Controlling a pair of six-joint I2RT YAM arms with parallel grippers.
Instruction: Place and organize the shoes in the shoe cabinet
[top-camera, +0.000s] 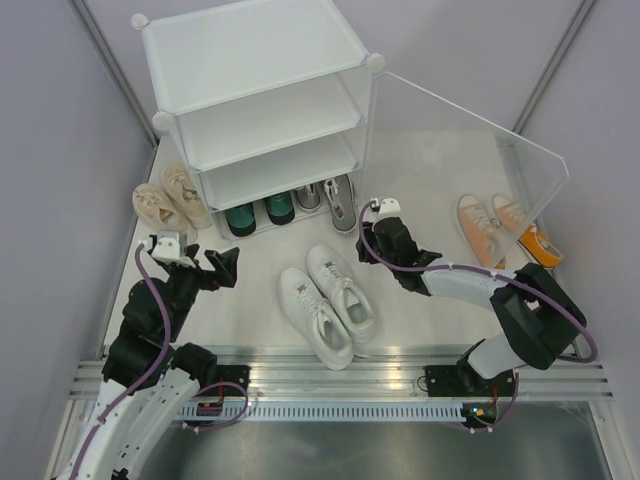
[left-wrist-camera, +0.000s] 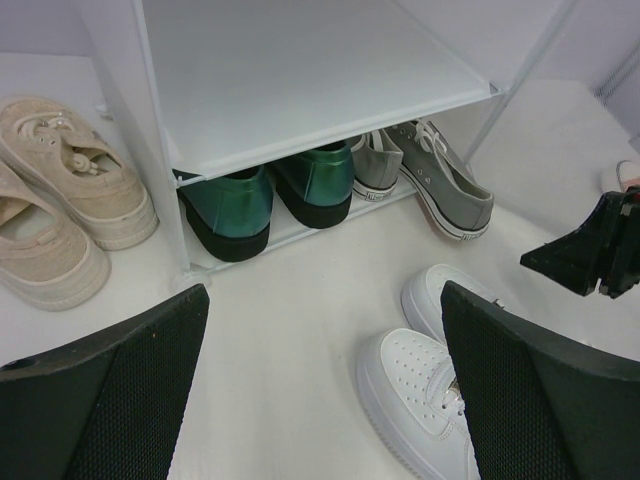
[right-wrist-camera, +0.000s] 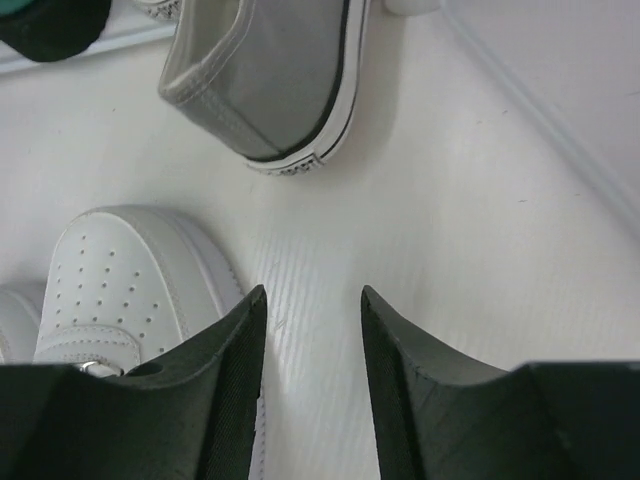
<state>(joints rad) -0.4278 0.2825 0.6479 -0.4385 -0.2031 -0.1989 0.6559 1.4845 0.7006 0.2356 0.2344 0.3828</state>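
The white shoe cabinet (top-camera: 262, 90) stands at the back. On its bottom tier sit the dark green pair (top-camera: 258, 213) (left-wrist-camera: 268, 196) and one grey shoe (top-camera: 308, 196). The other grey shoe (top-camera: 341, 204) (right-wrist-camera: 270, 80) lies angled at the cabinet's right front corner. The white pair (top-camera: 330, 300) lies in the middle of the floor and shows in the left wrist view (left-wrist-camera: 430, 390). The beige pair (top-camera: 172, 196) (left-wrist-camera: 60, 210) lies left of the cabinet. The orange pair (top-camera: 505, 228) lies at the right. My left gripper (top-camera: 222, 268) is open and empty. My right gripper (top-camera: 375, 215) is open and empty, just right of the angled grey shoe.
The cabinet's clear door panel (top-camera: 470, 140) stands swung open to the right, between my right arm and the orange pair. Grey walls close in on both sides. A metal rail (top-camera: 340, 375) runs along the near edge.
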